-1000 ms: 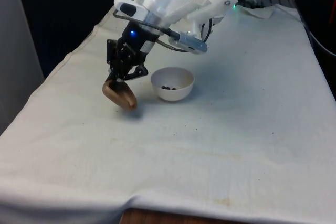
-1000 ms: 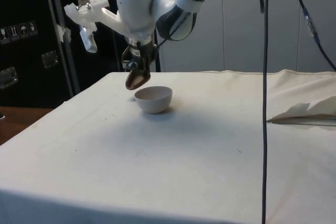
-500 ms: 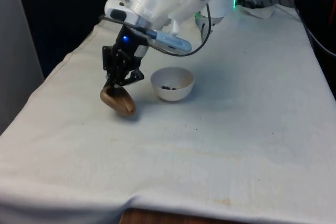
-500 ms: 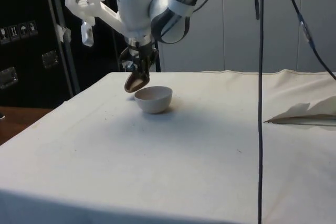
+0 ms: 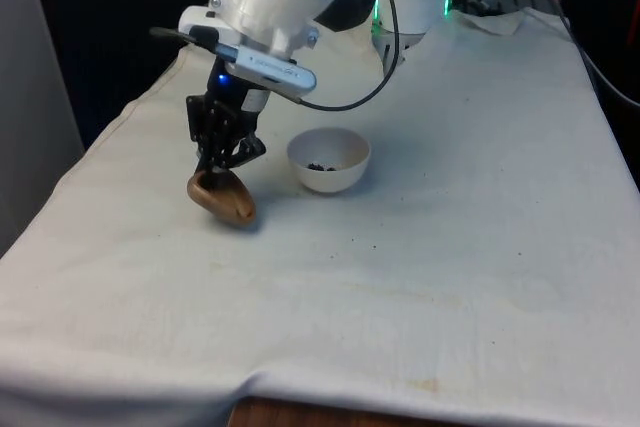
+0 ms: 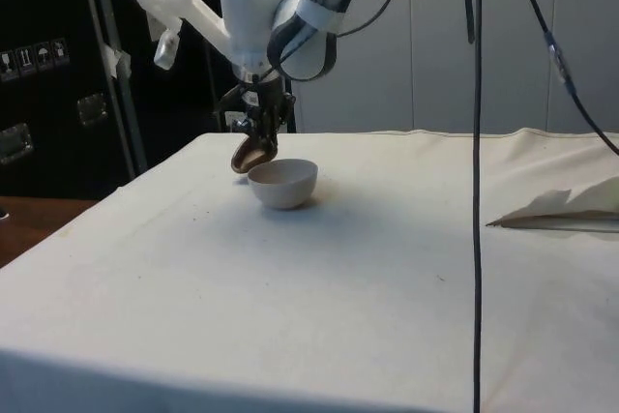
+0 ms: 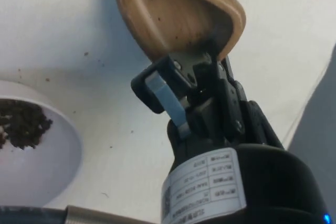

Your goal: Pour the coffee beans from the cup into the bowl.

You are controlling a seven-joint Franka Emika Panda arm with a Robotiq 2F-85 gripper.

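Note:
A light brown wooden cup (image 5: pixel 223 197) hangs tilted just above the cloth, to the front view's left of the white bowl (image 5: pixel 329 160). My gripper (image 5: pixel 221 171) is shut on the cup's rim. In the wrist view the cup (image 7: pixel 178 17) looks empty inside, and one finger (image 7: pixel 167 98) presses its wall. Dark coffee beans (image 5: pixel 322 166) lie in the bowl's bottom, also seen as beans (image 7: pixel 21 124) in the wrist view. From the side, the cup (image 6: pixel 250 155) sits just behind the bowl (image 6: pixel 282 183).
A few stray bean crumbs (image 5: pixel 375 243) speckle the white cloth near the bowl. Rumpled cloth (image 6: pixel 561 206) lies at the side view's right. A black cable (image 6: pixel 475 181) hangs down in front of the side camera.
The arm has swung towards the front view's left, carrying the cup slightly left and lower, away from the bowl. The cup's tilt has eased. The bowl has stayed put.

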